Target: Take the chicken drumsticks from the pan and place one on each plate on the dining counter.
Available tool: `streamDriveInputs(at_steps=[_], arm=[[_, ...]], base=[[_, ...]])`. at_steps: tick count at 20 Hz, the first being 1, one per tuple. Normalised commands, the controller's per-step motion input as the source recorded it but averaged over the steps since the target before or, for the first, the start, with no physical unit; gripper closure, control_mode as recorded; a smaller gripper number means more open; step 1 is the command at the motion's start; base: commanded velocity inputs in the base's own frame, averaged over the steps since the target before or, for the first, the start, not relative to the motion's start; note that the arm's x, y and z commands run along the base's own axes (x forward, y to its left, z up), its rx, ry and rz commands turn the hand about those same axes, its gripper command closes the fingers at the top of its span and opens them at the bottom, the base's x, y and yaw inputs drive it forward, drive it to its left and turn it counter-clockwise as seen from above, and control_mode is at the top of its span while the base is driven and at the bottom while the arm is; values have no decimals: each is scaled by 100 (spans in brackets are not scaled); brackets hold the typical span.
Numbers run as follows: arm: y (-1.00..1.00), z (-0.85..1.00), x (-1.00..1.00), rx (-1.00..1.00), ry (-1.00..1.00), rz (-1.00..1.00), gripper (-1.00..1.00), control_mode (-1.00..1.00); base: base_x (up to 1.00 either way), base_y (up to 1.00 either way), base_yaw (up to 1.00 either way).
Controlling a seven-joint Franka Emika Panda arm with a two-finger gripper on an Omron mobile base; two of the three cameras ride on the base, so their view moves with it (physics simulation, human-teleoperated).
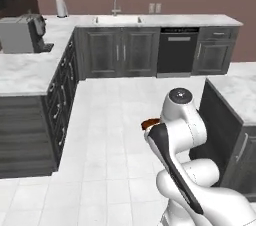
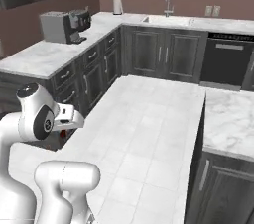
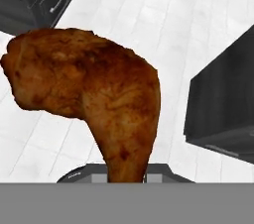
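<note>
The white arm is folded low over the pale tiled floor (image 1: pixel 115 135). Its claw (image 3: pixel 126 176) clamps a reddish-brown roasted chicken drumstick (image 3: pixel 99 94) by the thin bone end, the plump end beyond the fingertips.

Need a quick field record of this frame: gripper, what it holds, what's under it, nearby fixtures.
gripper: shut on drumstick, gripped at the thin bone end
drumstick: plump end away from the hand, reddish-brown, also glimpsed beside the arm
below: white tiled floor
nearby: dark cabinets, marble counter, sink, coffee machine
plates: not visible
</note>
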Motion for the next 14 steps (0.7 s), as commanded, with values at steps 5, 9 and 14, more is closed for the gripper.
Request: streamDriveInputs(at_steps=[5,9,14], arm=[[0,0,0,0,0,0,100,100],[0,0,0,0,0,0,100,100],[0,0,0,0,0,0,100,100]], base=[[82,49,-57],[87,51,-52],[89,52,-51]])
